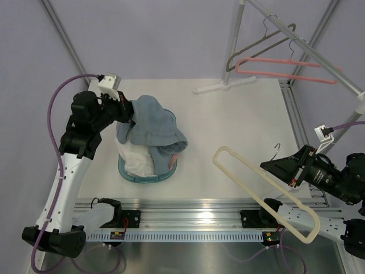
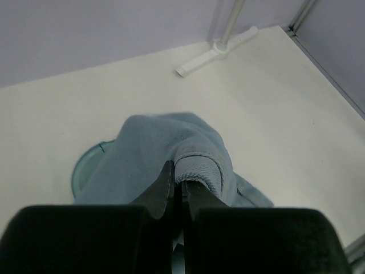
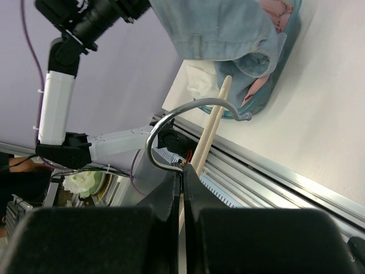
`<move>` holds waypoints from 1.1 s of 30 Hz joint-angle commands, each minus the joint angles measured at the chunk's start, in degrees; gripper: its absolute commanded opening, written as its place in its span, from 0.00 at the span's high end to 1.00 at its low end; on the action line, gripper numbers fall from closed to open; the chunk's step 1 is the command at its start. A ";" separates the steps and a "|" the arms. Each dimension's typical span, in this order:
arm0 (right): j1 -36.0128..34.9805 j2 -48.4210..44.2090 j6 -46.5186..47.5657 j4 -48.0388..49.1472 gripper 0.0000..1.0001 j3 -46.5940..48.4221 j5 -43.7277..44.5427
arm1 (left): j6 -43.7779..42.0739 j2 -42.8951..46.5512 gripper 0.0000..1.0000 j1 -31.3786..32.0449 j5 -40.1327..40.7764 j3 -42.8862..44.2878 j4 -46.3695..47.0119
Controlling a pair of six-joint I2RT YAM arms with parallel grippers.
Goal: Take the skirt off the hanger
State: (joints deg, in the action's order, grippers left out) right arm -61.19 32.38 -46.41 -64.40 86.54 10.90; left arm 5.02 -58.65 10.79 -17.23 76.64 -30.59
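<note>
This is looking like a robotics lab cell: a white worktop (image 1: 239,137) is sitting inside a frame of metal poles (image 1: 61,34), with plain lilac screens (image 1: 159,34) closing it off behind. An aluminium rail (image 1: 194,217) is running along the near edge, purple cables (image 1: 49,117) are looping loose, and a clothes rack (image 1: 227,85) is standing near the far right corner.

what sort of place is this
Probably a robotics lab test cell, not a home: two arms bolted to an aluminium rail at a white table, plain lilac walls, and a clothes rail with spare hangers.
</note>
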 commanded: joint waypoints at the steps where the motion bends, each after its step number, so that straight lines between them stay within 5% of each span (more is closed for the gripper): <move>1: 0.02 0.40 -1.05 2.53 1.00 -0.06 0.09 | 6.93 1.08 1.00 -0.24 -8.34 -8.86 10.26; 7: 0.02 -0.30 -1.75 3.32 1.00 -1.64 -0.09 | 12.56 2.32 1.00 -0.24 -11.42 -22.14 17.32; 15: 0.02 -0.65 -2.45 4.02 1.00 -3.22 -0.79 | 13.70 3.63 0.99 -1.38 -2.02 -31.63 15.30; 17: 0.02 -0.83 -2.54 4.11 1.00 -3.49 -0.79 | 14.67 2.76 0.92 -1.82 -0.26 -34.09 14.51; 23: 0.02 -1.53 -2.89 4.99 1.00 -4.89 -1.05 | 18.36 -3.12 0.91 -3.05 -8.07 -37.71 17.58; 25: 0.02 -1.36 -2.98 5.34 1.00 -5.24 -0.88 | 19.59 -3.66 0.80 -2.96 -10.61 -37.01 18.46; 26: 0.02 -1.09 -2.81 5.34 1.00 -5.24 -0.79 | 19.94 -2.88 0.59 -3.05 -10.80 -36.13 18.37; 32: 0.02 3.56 -1.14 5.87 1.00 -4.72 1.40 | 18.63 3.36 0.20 -2.35 -10.98 -28.67 9.61; 33: 0.02 5.65 -0.96 5.78 1.00 -4.63 2.28 | 18.37 5.81 0.06 -1.91 -10.46 -25.96 8.19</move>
State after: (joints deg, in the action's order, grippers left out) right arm -61.19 32.99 -48.21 -61.73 81.32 10.68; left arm 23.62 -58.11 7.97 -25.56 43.70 -18.17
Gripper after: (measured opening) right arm 0.019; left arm 0.850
